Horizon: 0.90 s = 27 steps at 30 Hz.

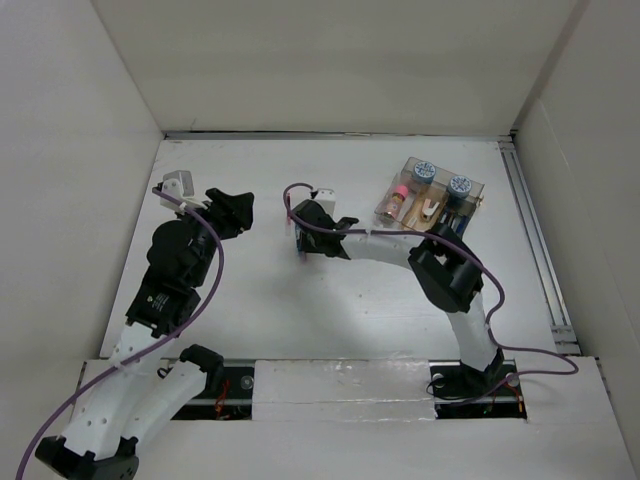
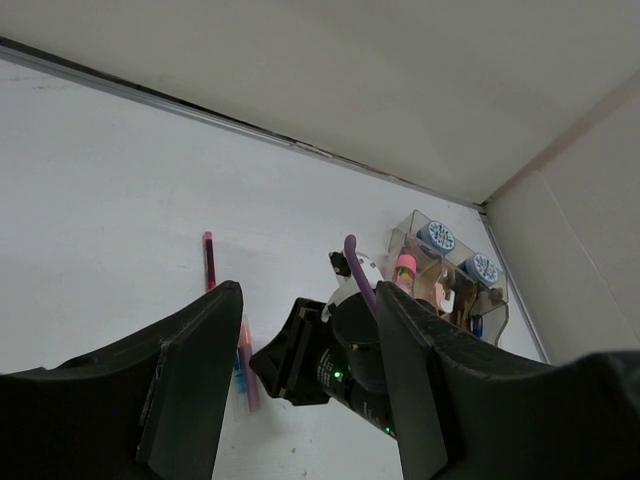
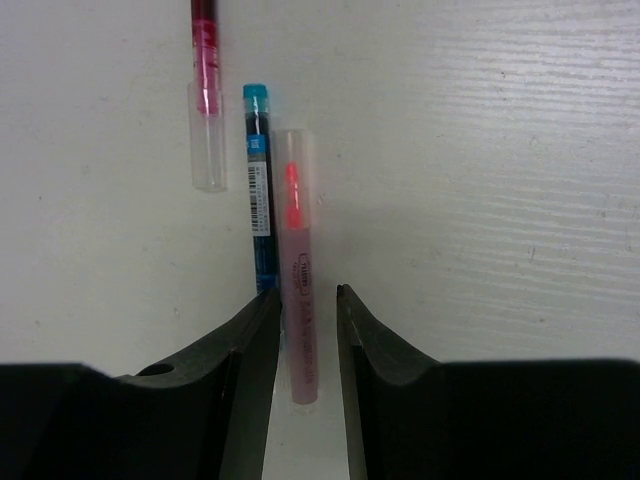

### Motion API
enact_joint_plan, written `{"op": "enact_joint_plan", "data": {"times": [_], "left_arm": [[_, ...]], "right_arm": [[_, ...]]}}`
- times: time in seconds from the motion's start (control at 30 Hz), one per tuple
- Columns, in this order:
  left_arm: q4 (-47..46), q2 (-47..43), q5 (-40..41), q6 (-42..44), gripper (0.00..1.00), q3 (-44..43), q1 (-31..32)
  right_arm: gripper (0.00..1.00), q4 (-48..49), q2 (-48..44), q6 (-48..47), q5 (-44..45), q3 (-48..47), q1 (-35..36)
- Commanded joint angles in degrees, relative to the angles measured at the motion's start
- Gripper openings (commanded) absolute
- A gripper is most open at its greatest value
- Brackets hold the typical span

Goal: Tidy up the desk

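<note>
The white desk (image 1: 330,300) carries three pens side by side. In the right wrist view a pink highlighter (image 3: 300,290) lies on the desk between the fingers of my right gripper (image 3: 308,292). It rests against the left finger, with a gap to the right one. A blue pen (image 3: 260,190) lies just left of it and a red pen (image 3: 205,80) further up-left. My right gripper (image 1: 303,240) is low at mid-desk. Standing open and empty, my left gripper (image 1: 240,215) hangs above the desk to the left, looking at the right gripper (image 2: 285,360).
A clear plastic compartment box (image 1: 430,195) stands at the back right, holding two blue-and-white round items, a pink-capped item and a small white piece. A metal rail (image 1: 535,240) runs along the right edge. White walls enclose the desk.
</note>
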State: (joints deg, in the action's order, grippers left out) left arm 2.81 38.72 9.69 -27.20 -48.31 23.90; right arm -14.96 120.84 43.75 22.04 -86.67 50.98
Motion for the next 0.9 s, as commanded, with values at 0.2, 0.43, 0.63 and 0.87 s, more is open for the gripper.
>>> {"op": "enact_joint_plan", "data": {"times": [0.2, 0.43, 0.63, 0.87], "left_arm": [[-1.8, -1.0, -0.2, 0.8, 0.52, 0.0, -0.3], [-2.2, -1.5, 0.0, 0.8, 0.52, 0.1, -0.3], [-2.2, -1.5, 0.0, 0.8, 0.52, 0.1, -0.3], [-2.2, -1.1, -0.1, 0.8, 0.52, 0.1, -0.3]], "right_arm": [[0.35, -1.2, 2.7, -0.9, 2.0, -5.2, 0.9], [0.27, -3.0, 3.1, 0.3, 4.1, -4.9, 0.9], [0.13, -5.4, 2.7, 1.2, 6.8, -3.9, 0.9], [0.0, -1.0, -6.4, 4.0, 7.6, 6.0, 0.2]]}}
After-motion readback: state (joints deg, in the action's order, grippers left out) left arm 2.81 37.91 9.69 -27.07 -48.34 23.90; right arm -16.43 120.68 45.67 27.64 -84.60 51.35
